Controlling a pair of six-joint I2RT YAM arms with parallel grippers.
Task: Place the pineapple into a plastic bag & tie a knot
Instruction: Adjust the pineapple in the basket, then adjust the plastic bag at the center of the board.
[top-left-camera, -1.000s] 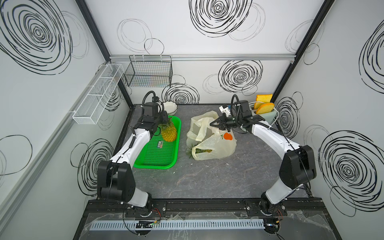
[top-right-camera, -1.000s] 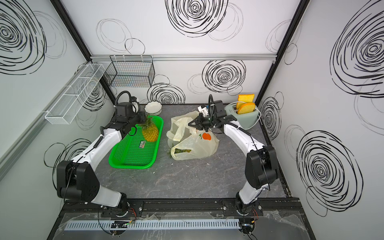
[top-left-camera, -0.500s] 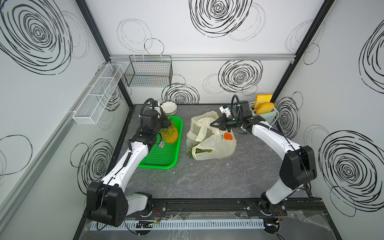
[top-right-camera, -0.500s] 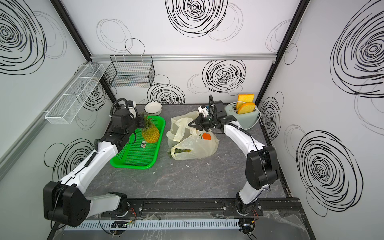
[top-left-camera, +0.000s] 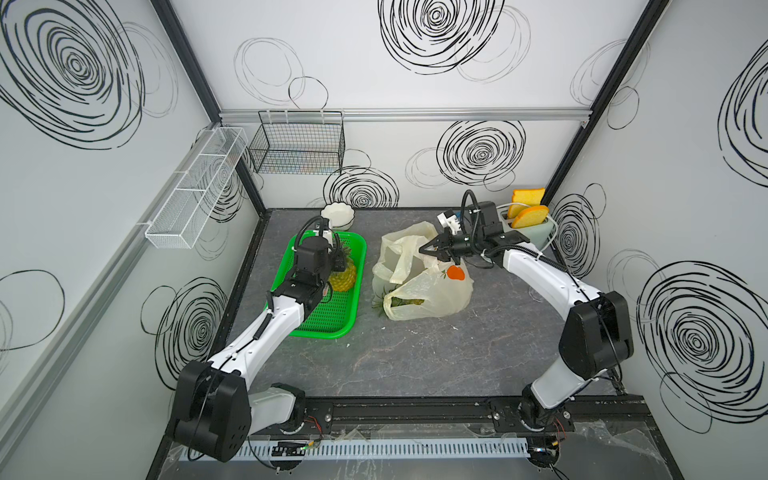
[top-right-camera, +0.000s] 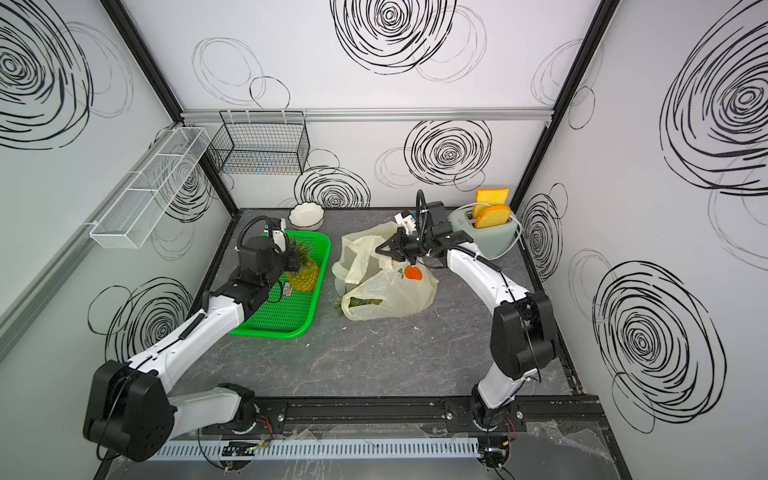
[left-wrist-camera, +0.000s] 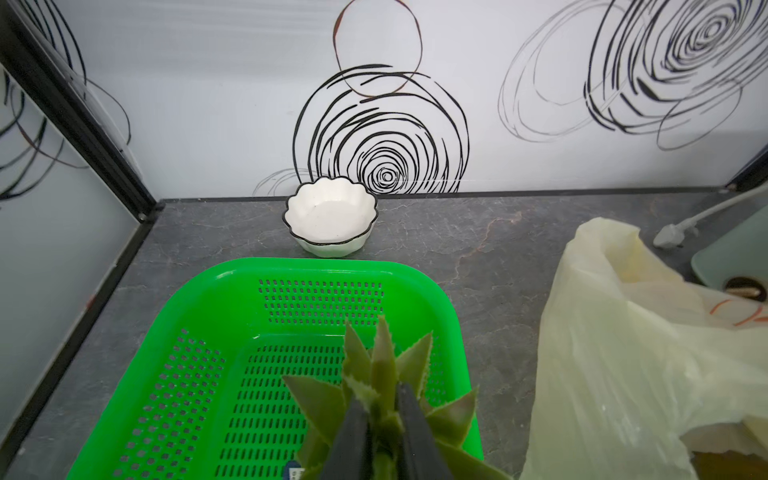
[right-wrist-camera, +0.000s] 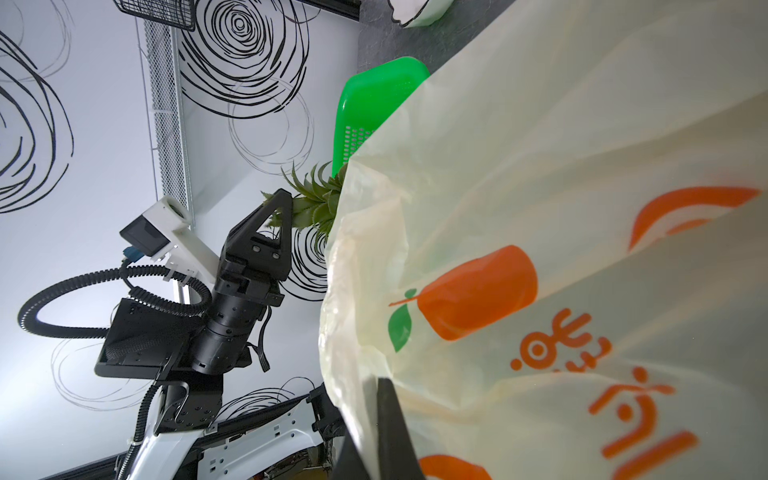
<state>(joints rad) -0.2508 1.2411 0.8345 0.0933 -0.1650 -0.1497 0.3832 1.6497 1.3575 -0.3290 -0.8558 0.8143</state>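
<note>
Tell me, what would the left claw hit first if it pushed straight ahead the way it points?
Probably the crown of the pineapple: its leaves stand between the fingers of the left gripper. Beyond lies the far wall of the green basket, though depth is unclear.

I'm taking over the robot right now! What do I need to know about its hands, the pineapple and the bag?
Left gripper: fingers on either side of the leafy crown of the tray pineapple; grip unclear.
Right gripper: shut, pinching a raised fold of the plastic bag.
Things: the tray pineapple stands upright in the green tray; the bag lies beside the tray, with a second pineapple showing inside.
Done: bag fold lifted.
Left: put the tray pineapple in the bag and tie the handles; no knot yet.
</note>
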